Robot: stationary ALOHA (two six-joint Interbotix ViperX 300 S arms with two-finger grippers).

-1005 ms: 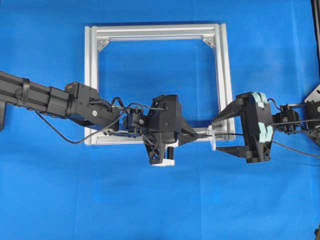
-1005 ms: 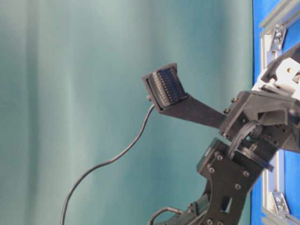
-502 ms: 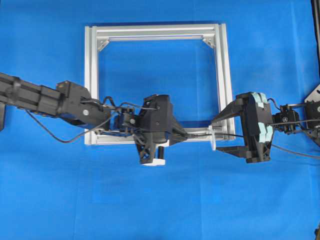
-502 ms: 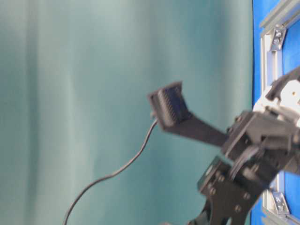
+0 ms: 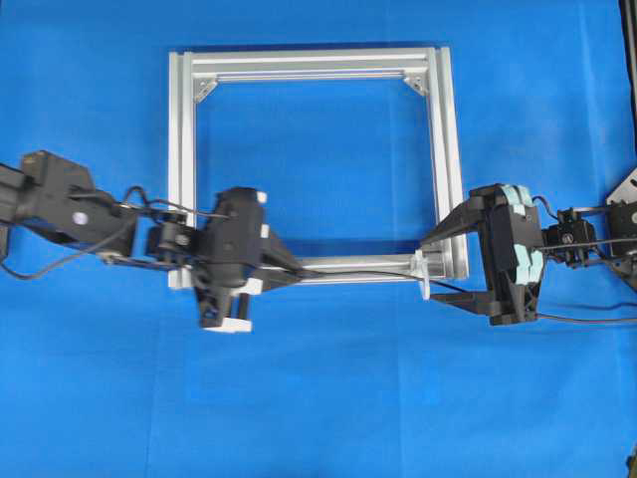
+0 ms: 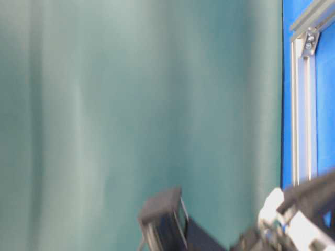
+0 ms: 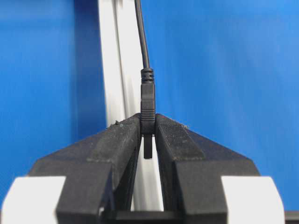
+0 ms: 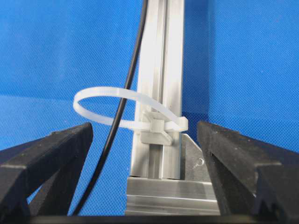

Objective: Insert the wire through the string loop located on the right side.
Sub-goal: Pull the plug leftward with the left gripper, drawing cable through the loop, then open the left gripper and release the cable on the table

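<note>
1. Far left, your left gripper is clamped on the wire's plug, pads pinching the moulded black body with its tip poking out between them.
2. That's the place to hold: the plug is the one stiff part, and it looks light, so a firm pinch should do.
3. Moving right, the wire runs along the front rail of the aluminium frame; it's thin and floppy, so expect it to sag and trail.
4. At the frame's right corner, the string loop stands up, whitish and springy, with the wire passing through it in the right wrist view.
5. Far right, your right gripper stands wide, empty, fingers either side of the loop.
</note>
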